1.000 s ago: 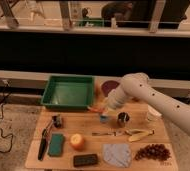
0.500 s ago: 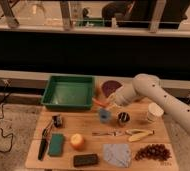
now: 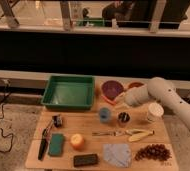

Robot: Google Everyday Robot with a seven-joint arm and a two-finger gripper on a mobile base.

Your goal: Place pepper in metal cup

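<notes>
Camera view: the arm reaches in from the right over the wooden table (image 3: 138, 146), and the gripper (image 3: 119, 99) now sits above and a little behind the light blue cup (image 3: 105, 114), beside the purple bowl (image 3: 112, 89). A second ago the gripper hung at about the same height by the blue cup near the table centre; it has since drawn back toward the bowls. Its fingers are shut, and an orange-red sliver at their tip appears to be the pepper (image 3: 111, 101), though the view is too coarse to confirm the hold with certainty. The metal cup (image 3: 123, 118) stands upright just right of the blue cup, nothing visible in it. Judgement: the pick seems done and the carry is under way; the placement remains outstanding. The gripper is near but not yet over the metal cup, so a short move forward and right is called for. The blue cup standing just beside the target is the evident risk of a misplaced drop.
</notes>
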